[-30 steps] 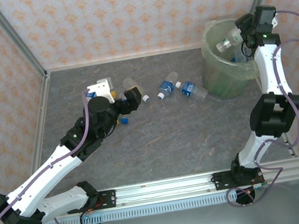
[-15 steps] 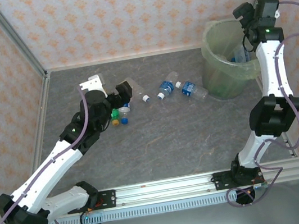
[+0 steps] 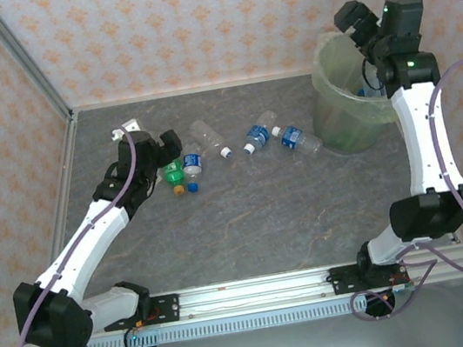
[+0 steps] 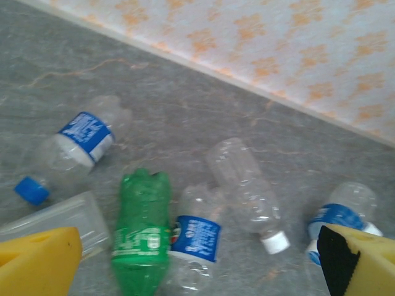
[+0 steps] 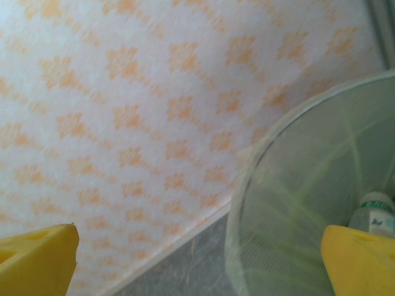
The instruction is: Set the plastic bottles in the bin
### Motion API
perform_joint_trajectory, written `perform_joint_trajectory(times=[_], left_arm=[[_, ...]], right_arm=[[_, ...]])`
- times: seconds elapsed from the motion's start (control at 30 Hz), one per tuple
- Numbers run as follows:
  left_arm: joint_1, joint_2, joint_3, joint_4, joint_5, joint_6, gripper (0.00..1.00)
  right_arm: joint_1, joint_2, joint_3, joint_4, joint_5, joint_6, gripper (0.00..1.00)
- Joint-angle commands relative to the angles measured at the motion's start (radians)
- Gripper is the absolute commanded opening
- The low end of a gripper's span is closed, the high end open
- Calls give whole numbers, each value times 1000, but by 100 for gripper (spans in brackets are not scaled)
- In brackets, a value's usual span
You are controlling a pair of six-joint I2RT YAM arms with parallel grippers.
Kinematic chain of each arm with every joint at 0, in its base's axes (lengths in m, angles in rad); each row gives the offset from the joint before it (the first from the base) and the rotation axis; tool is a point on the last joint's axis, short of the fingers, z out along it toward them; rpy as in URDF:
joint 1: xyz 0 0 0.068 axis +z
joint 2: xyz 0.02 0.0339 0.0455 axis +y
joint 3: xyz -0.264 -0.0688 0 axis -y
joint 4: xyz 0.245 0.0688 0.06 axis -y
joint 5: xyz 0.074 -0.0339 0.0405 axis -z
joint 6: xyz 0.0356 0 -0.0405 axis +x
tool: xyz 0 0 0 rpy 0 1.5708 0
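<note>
An aluminium rail [image 3: 250, 289] runs along the near edge and carries both arm bases. Beyond it lies the grey, marble-veined table surface [image 3: 274, 219], bare across its near half. At mid-depth on the left, the left gripper [image 3: 167, 155] hangs well above the table with its jaws spread wide and nothing between them; the left wrist view shows its yellow fingertips [image 4: 38, 259] at the two lower corners. Directly ahead of it lies a cluster of plastic bottles, all on their sides: a green bottle [image 4: 143, 234] touching a clear blue-labelled bottle [image 4: 194, 237], an unlabelled clear bottle [image 4: 245, 188] with a white cap, and a blue-capped bottle [image 4: 77, 140] slightly apart. The green bottle and the clear one touching it have their caps on. Two further blue-labelled bottles [image 3: 277, 135] lie near table centre, between the cluster and the bin. The bin [image 3: 322, 80] stands upright in the far right corner, with a bottle [image 5: 373, 213] visible inside. The right gripper [image 3: 359, 23] hovers over the bin's far rim, jaws fully parted and empty. Pale walls [image 3: 190, 21] patterned in orange, joined by metal corner posts [image 3: 24, 57], enclose the table.
</note>
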Motion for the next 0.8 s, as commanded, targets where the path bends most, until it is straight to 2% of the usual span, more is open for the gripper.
perform_joint_trajectory(times=[0.0, 0.23, 0.4, 0.77], left_arm=[[69, 28, -22, -58, 3, 20, 99], [207, 90, -63, -24, 40, 17, 99], [322, 183, -75, 26, 121, 2, 99], [452, 366, -67, 103, 320, 5, 98]], right_arm=[[65, -54, -62, 31, -41, -57, 100], [188, -94, -112, 46, -142, -123, 100], [274, -106, -135, 61, -157, -154, 100], [317, -101, -129, 12, -160, -187, 100]])
